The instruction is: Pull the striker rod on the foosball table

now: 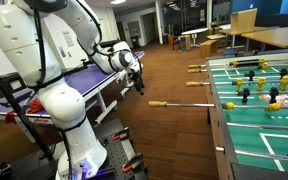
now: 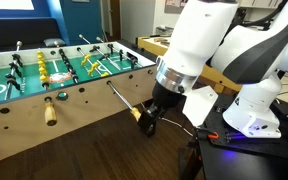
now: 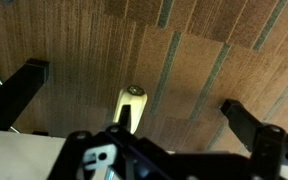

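Observation:
The foosball table [image 1: 222, 128] has green turf and yellow and black players; it also shows in an exterior view [image 2: 24, 118]. One rod [image 1: 189, 103] sticks far out over the brown floor and ends in a pale wooden handle [image 1: 157, 103], which also shows in an exterior view [image 2: 133, 111]. My gripper [image 1: 136, 80] hangs just beside that handle's end [image 2: 147, 122]. In the wrist view the two black fingers are spread wide, and the handle [image 3: 127, 108] lies between them, farther off. The gripper [image 3: 132, 88] is open and holds nothing.
Other rod handles stick out of the table's side [image 1: 196, 68] [image 2: 50, 110]. A blue-topped table [image 1: 79, 75] stands behind my arm. My base [image 1: 84, 150] is on a stand with cables. Desks and chairs [image 1: 219, 35] stand at the back.

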`<action>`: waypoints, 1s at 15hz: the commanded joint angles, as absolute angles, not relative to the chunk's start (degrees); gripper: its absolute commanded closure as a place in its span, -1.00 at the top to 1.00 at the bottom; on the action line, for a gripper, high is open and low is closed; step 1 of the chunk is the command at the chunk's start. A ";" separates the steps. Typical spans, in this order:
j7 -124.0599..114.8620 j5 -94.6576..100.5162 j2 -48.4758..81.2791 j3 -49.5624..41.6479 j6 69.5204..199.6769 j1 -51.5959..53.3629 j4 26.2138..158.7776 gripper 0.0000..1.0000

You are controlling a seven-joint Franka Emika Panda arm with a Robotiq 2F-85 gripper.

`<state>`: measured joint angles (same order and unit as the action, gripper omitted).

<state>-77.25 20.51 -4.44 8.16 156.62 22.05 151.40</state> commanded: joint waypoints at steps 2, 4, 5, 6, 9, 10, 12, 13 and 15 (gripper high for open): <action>-65.70 11.96 -17.93 9.98 154.24 16.66 158.30 1.00; -57.71 6.76 -21.62 8.55 152.27 15.44 159.14 1.00; -54.58 4.90 -23.39 8.08 150.45 14.35 159.13 1.00; -50.12 2.89 -24.87 7.12 149.06 13.70 159.09 1.00; -40.73 -0.22 -28.16 5.55 143.74 10.39 157.60 1.00; -38.21 -0.80 -28.88 5.27 142.25 9.25 157.08 1.00; -34.43 -1.25 -29.89 5.37 140.22 7.00 156.24 1.00; -32.79 -1.37 -30.10 5.38 139.48 6.09 155.79 1.00; -29.93 -1.81 -30.04 5.54 138.48 4.89 154.76 1.00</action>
